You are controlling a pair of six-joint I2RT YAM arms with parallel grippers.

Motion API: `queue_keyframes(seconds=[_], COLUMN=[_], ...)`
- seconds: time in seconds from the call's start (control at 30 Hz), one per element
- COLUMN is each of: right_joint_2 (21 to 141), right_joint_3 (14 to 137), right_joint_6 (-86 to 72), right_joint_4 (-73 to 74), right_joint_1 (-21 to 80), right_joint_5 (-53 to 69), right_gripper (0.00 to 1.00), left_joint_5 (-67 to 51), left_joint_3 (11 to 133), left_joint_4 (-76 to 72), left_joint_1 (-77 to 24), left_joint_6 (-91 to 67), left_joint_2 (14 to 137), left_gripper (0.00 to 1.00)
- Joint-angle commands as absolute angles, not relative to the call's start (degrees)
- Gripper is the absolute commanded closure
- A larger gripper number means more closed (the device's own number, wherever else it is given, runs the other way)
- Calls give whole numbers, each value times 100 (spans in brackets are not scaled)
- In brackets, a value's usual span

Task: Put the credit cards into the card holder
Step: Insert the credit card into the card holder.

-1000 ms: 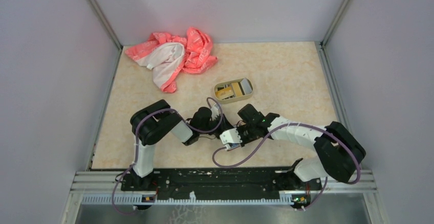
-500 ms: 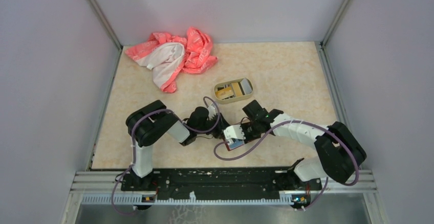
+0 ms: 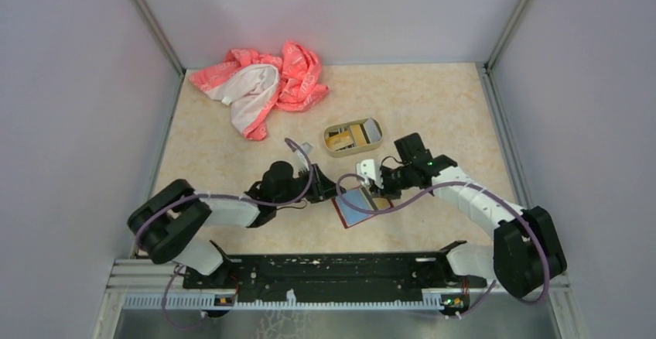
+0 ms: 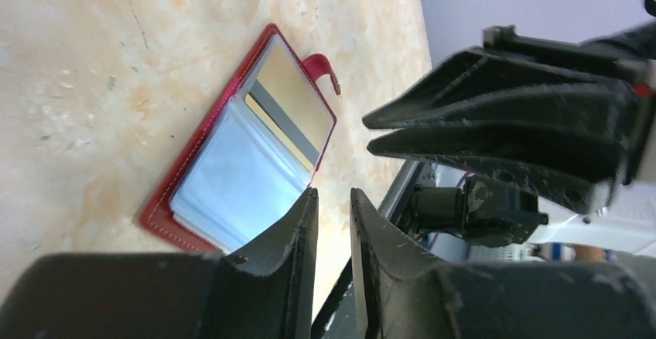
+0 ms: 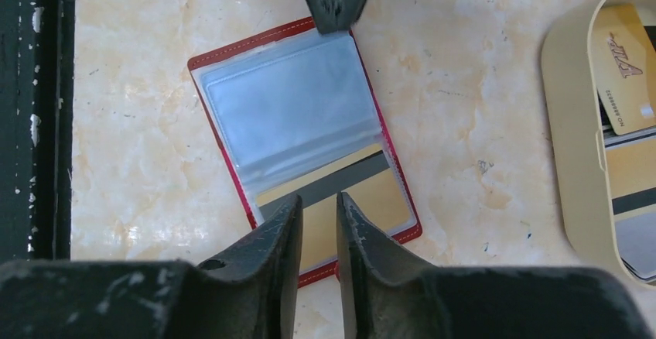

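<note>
While spread open flat, small dark-red leather-like folding card holder [image 5: 294,114]: directly beneath the right gripper [image 5: 317,200], just past the tips of the left gripper [image 4: 333,194], clear-grey plastic sleeves facing up.
Right gripper: jaws parted by a narrow slit, grasping nothing, hovering over one end of the card holder.
Left gripper: jaws likewise a slit apart, nothing between them; tip at the opposite sleeve edge; raised well above, not touching.
Card already in: yellow-gold plastic credit card with a dark stripe [image 5: 363,192], tucked in the pocket right under the right fingertips.
Beside the right gripper: tan rounded-corner tin tray [image 5: 561,122], off to one side and apart from the card holder, holding a second gold card [image 5: 626,76] and greyer ones beside it.
In the way: left gripper's black finger overlapping one sleeve edge; right gripper's own fingers covering part of the striped card.
Well beyond both grippers: crumpled pink-and-white cloth [image 3: 263,83].
Left wrist view only: red snap tab [image 4: 325,68] on the card holder's far edge.
Right wrist view only: tray contents, readable as cards.
Top view only: cloth; both arms converging on the card holder.
</note>
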State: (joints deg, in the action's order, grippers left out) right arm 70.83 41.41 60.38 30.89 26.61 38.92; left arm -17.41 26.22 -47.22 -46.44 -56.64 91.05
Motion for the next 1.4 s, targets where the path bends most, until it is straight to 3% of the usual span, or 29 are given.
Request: queue_keyframes(seconds=[0.0,0.13,0.27,0.37,0.43,0.47,0.53,0.77,1.1,1.37], right_joint_2=[6824,6694,6525,6432,6428,6452,6623,7384,6868,7127], right_joint_3=[4428,4586,4775,4969,5135,5206,5386,5755,4759,4809], right_joint_6=[5833,5612,5516,5142,4900,4859,4885,5162,5093,5042], right_joint_4=[3051,3081,3172,3094,3098,3149,3375,3891,2983,3000], right_joint_1=[2487,2355,2263,2228,2211,2207,2206,2206,2206,2189], right_joint_5=[4281,4240,4119,3911,3833,3839,3988,4872,4345,4025], right_gripper=[75,68,61,50,40,35,27,26,23,23], left_joint_5=[-1062,-433,-86,-54,-59,-128,-311,-723,-946,489], left_joint_3=[2009,1821,1630,1114,812,682,455,-290,419,1722], left_joint_4=[-4337,-3388,-2742,-3111,-3274,-3363,-3500,-4385,-4536,-2824], left_joint_1=[-4621,-4609,-4600,-4597,-4581,-4575,-4565,-4564,-4723,-5585], left_joint_6=[-4618,-3991,-3235,-2960,-3240,-3369,-3686,-5167,-6158,-6801], left_joint_2=[7886,6408,5386,4824,4543,4453,4353,4950,7114,8074], left_gripper=[73,69,50,27,6,2,1,4,29,26])
